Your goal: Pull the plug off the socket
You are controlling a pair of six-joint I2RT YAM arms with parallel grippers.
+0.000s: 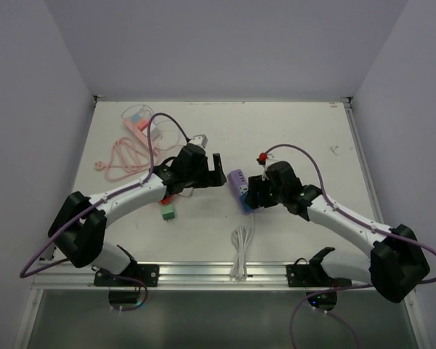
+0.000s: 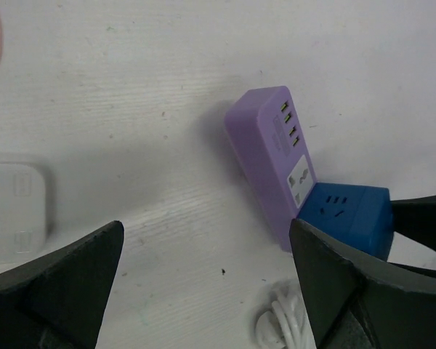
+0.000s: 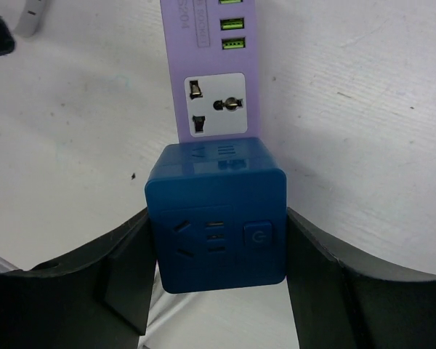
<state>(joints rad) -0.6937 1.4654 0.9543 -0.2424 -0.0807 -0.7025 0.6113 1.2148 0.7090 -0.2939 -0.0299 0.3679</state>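
The socket is a purple power strip [image 1: 239,182] [image 2: 265,145] [image 3: 211,73] lying flat mid-table. A blue cube plug [image 3: 216,225] [image 2: 345,214] [image 1: 246,207] sits plugged into its near end. My right gripper [image 3: 216,243] [image 1: 253,201] is shut on the plug, one finger pressed against each side of it. To the left of the strip, my left gripper [image 2: 206,236] [image 1: 219,171] hangs open above bare table with nothing between its fingers.
A coiled white cable [image 1: 240,256] [image 2: 283,323] lies near the front rail. A pink cable [image 1: 127,156] and a pink strip [image 1: 138,125] lie at the back left. A white adapter [image 1: 198,139] and a green and red block [image 1: 167,211] lie by the left arm.
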